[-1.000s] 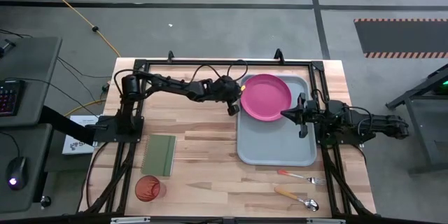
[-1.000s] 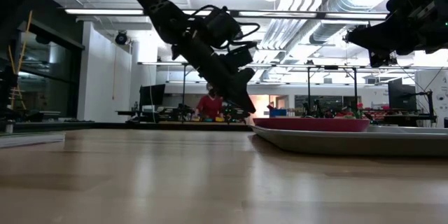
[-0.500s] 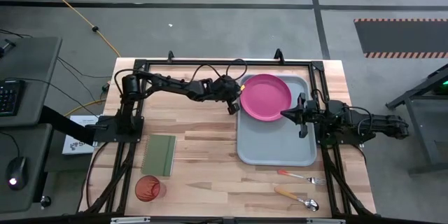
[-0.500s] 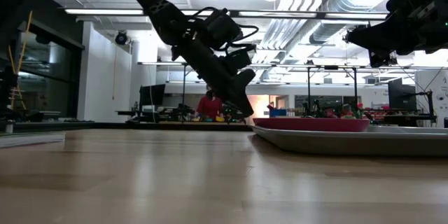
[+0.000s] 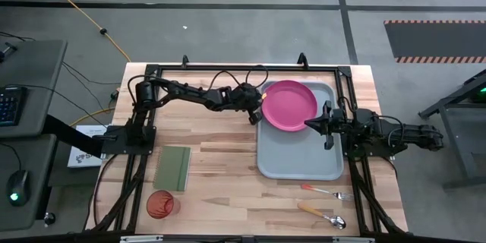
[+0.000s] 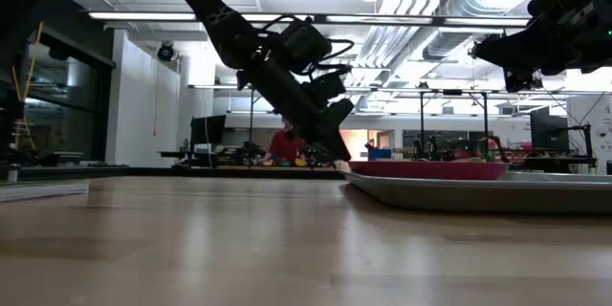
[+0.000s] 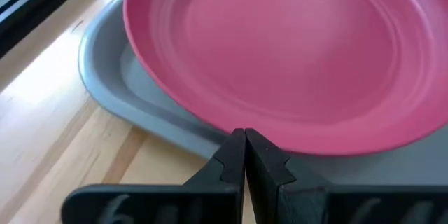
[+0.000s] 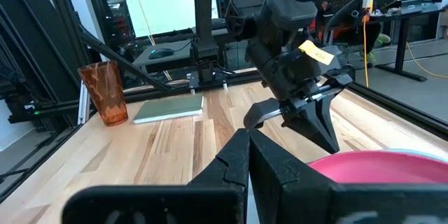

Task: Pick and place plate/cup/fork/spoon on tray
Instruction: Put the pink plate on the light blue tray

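Note:
The magenta plate [image 5: 288,105] lies on the far left part of the blue-grey tray [image 5: 296,163], its left rim overhanging the tray's rim [image 7: 112,77]. My left gripper [image 5: 255,117] is shut, its tips right at the plate's left rim [image 7: 231,127]. My right gripper [image 5: 307,124] is shut and empty, above the tray by the plate's near right rim. The orange-red cup [image 5: 160,204] stands upright at the near left. The fork [image 5: 326,191] and the spoon [image 5: 323,215] lie flat on the table, nearer than the tray. My left gripper's shut fingertips [image 7: 245,140] stand at the plate's left rim, coming slanting down from the table's left. I cannot tell whether they touch it. The plate rests flat on the tray.
A green notebook [image 5: 173,168] lies left of the tray, with the cup just nearer than it. The black frame rails [image 5: 228,67] run along the table's far and side edges. Bare wood lies between the notebook and the tray.
My left gripper has edged slightly down toward the plate's left rim, its fingers staying shut. The plate stays on the tray.

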Tool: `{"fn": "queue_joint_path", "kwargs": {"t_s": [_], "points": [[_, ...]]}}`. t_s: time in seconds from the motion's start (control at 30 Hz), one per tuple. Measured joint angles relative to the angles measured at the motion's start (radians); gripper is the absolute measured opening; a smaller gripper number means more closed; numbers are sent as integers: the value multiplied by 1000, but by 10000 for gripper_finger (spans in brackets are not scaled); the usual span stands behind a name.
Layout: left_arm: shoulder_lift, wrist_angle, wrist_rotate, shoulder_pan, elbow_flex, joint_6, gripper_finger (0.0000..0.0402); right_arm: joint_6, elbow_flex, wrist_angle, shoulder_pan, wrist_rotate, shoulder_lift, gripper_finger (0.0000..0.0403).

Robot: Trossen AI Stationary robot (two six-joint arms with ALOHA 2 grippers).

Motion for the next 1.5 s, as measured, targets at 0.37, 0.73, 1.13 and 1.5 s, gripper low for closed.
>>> {"fn": "queue_joint_path", "kwargs": {"t_s": [0.37,0.73,1.13,1.5], "points": [[0,87,13,-1,0,-6,0,0,0,0,0,0,0,0],[-55,-84,-83,1,-2,46,0,0,0,0,0,0,0,0],[-2,-5,-84,-5,-1,-5,0,0,0,0,0,0,4,0],[57,83,-83,-6,0,-43,0,0,0,0,0,0,6,0]]}}
